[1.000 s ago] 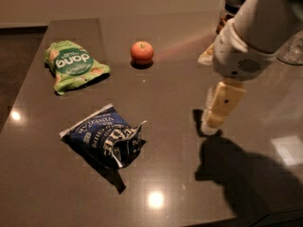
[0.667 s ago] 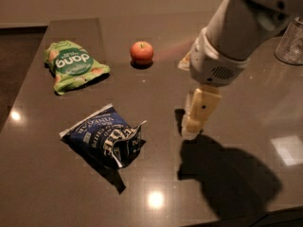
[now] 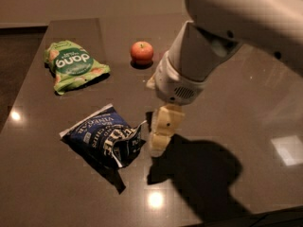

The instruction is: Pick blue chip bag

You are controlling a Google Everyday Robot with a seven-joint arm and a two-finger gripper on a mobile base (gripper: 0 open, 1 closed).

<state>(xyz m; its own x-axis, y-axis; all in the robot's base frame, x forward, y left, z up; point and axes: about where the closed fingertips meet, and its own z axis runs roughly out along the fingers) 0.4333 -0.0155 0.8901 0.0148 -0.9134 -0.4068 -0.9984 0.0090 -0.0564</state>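
The blue chip bag (image 3: pixel 105 136) lies crumpled on the dark table (image 3: pixel 246 122), left of centre, with white lettering facing up. My gripper (image 3: pixel 158 141) hangs from the white arm (image 3: pixel 199 65) just right of the bag's right edge, fingertips pointing down close to the table top. It holds nothing.
A light green "dang" bag (image 3: pixel 73 65) lies at the back left. A red apple (image 3: pixel 142 52) sits at the back centre. The table's left edge runs close to the green bag. The arm casts a large shadow at the front right.
The arm and gripper have swung left across the table, from the right side to right beside the blue chip bag. The bags and apple have not moved.
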